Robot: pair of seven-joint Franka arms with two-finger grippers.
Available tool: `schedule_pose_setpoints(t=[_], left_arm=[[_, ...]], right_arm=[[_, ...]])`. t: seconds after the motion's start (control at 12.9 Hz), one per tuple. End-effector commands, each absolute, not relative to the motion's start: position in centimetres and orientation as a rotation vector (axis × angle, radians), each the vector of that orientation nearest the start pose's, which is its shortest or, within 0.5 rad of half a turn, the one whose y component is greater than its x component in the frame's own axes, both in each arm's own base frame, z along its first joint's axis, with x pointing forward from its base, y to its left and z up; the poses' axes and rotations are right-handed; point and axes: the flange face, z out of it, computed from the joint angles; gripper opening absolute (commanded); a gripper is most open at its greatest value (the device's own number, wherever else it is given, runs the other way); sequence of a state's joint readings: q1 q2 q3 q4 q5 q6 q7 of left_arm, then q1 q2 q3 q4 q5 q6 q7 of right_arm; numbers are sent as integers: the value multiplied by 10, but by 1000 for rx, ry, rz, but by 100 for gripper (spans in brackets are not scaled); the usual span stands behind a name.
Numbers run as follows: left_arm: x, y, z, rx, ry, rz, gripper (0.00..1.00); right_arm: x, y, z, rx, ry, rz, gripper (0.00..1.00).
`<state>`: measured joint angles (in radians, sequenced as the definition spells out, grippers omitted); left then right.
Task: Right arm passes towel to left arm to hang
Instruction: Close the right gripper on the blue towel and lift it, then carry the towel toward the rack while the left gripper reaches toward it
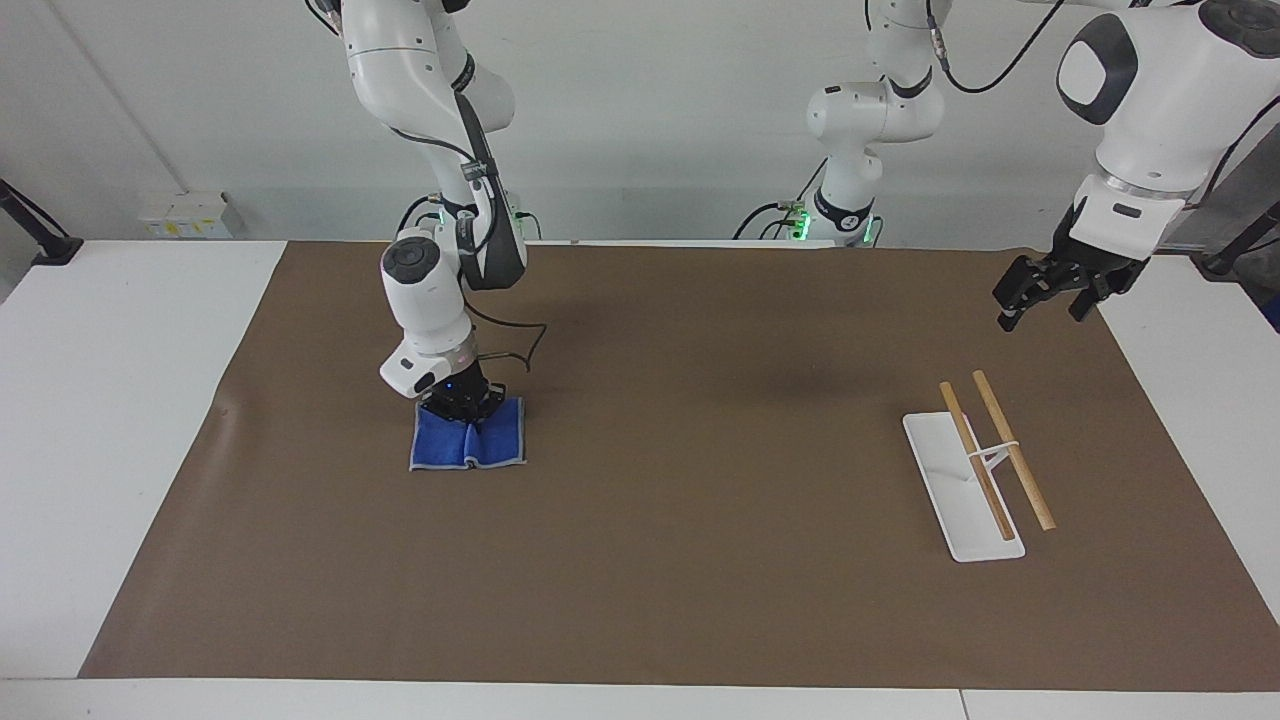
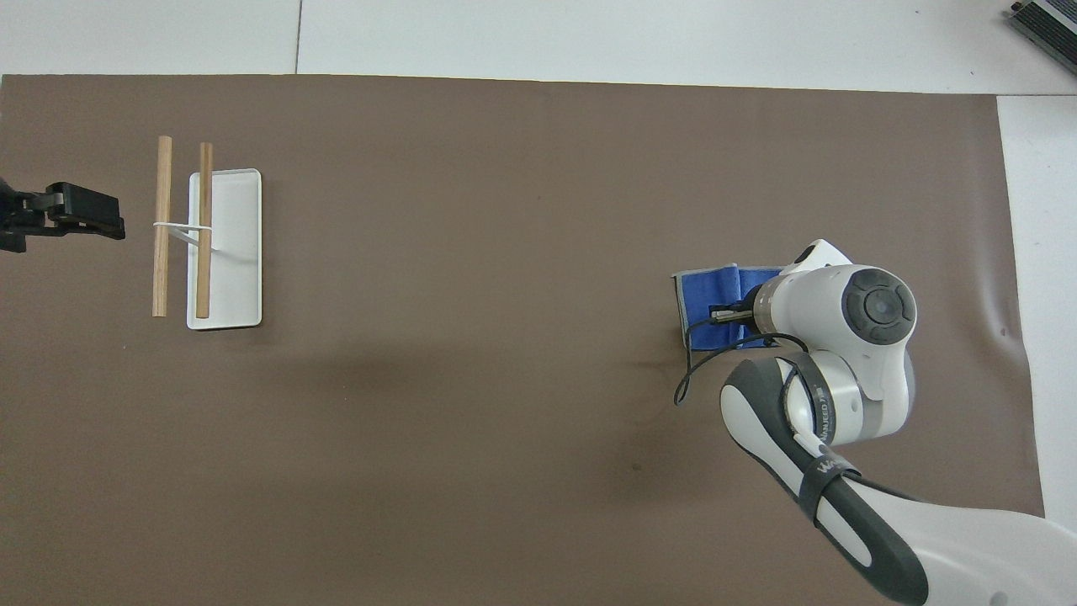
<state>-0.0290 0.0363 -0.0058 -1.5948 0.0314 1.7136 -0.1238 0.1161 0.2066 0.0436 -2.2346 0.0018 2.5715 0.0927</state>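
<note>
One end effector matters: your right end effector (image 1: 463, 402) pinches the towel (image 1: 468, 440) directly beneath it; the left end effector (image 1: 1040, 290), wide open, waits well apart, over the desk's other end.

A robotics lab: two white jointed robot arms (image 1: 430, 290) (image 1: 1140, 120) stand at a plain white table (image 1: 120, 400) covered by a brown paper sheet (image 1: 700, 450), against a bare white wall (image 1: 650, 100), with grey cabling and green-lit control units (image 1: 795, 222) along the table's edge.
</note>
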Motion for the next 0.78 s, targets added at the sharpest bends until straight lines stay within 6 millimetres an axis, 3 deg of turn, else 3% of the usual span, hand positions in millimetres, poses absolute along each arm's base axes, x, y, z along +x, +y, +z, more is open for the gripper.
schedule_pose_setpoints(t=[0.0, 0.47, 0.7], left_arm=[[570, -14, 607, -3128, -156, -133, 100], [570, -15, 607, -3129, -157, -136, 100], [570, -14, 607, -3128, -156, -133, 100]], right_arm=[[549, 107, 313, -3082, -52, -227, 0], [566, 196, 393, -3023, -12, -262, 0], [568, 228, 425, -2843, 118, -246, 0]])
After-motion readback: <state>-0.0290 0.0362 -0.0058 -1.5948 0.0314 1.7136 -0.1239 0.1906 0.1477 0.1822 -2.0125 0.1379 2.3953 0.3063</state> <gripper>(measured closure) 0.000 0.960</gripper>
